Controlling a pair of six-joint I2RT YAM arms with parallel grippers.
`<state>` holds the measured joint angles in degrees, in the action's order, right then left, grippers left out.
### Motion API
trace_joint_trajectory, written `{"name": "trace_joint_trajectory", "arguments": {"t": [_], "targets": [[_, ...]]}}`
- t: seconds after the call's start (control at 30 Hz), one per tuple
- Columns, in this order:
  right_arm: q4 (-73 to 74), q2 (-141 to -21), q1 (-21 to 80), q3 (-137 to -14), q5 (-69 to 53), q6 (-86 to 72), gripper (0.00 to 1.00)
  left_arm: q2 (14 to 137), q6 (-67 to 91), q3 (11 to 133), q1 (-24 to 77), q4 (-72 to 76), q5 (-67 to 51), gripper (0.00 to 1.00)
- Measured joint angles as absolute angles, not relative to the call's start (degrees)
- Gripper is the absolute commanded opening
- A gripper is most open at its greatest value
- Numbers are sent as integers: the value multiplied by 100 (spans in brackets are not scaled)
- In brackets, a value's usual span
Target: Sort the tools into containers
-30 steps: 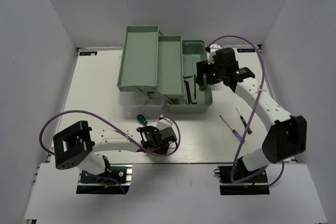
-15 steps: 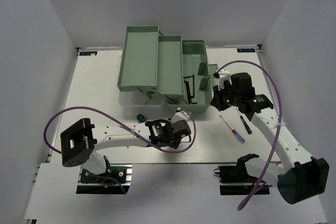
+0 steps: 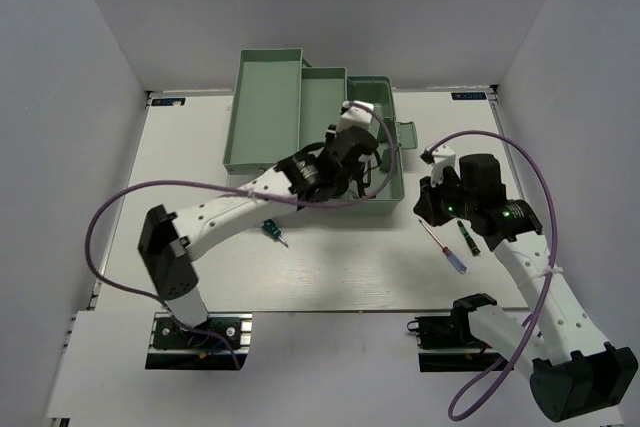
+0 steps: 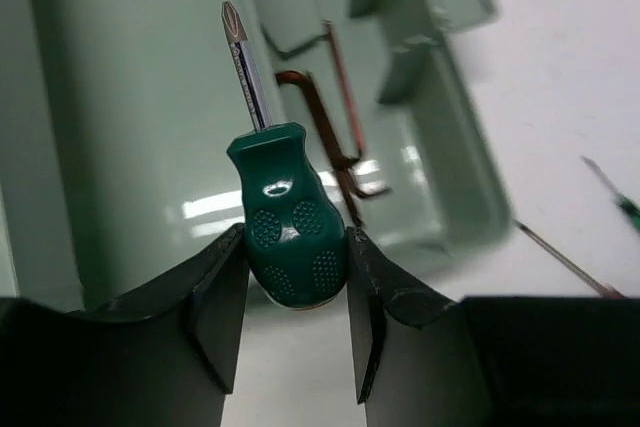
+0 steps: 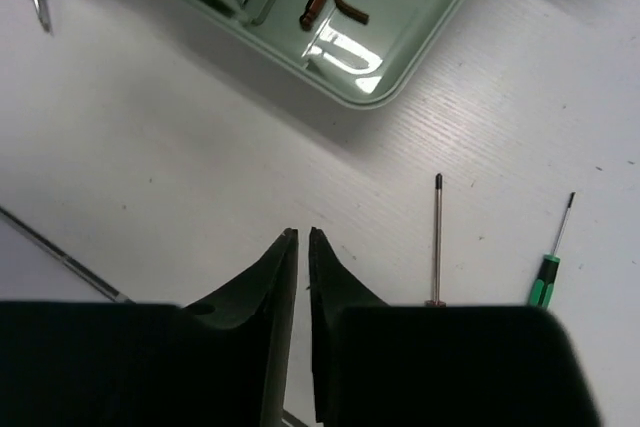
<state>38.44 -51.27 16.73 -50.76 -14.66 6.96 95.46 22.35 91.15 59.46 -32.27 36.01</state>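
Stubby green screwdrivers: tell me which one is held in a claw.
The held screwdriver is clamped in the left claw, over the toolbox. The other stubby screwdriver lies loose on the table, in front of the toolbox.

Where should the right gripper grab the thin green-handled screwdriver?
Take the green-handled screwdriver by its handle, from straight above, right gripper closing across its length. It lies flat on the table; the handle is thicker than the shaft. The other thin screwdriver lies beside it, apart.

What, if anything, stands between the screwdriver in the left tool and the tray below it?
Nothing visible does: the left tool holds the green-handled screwdriver over a bare stretch of the tray; the hex keys lie aside in the toolbox base.
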Motion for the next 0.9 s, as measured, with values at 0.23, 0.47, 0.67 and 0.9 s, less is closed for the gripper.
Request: {"name": "trace_joint_trajectory", "arguments": {"t": [0.23,0.47,0.67,0.9], "targets": [[4263,-5183,1656,-5078,-2071,1017,75,10822,1774,9922,4978,-3492,3531,14],[4582,-5697,1664,-5131,-3148,1507,71,10982,1398,10311,4729,-3780,3262,77],[4147,-6095,2082,-5070,-3966,1756,64,10916,1039,11434,4790,-3728,2915,74],[2716,-6888,4130,-4792,-3264,1787,53,8656,1238,10060,4901,-3649,2746,5]]}}
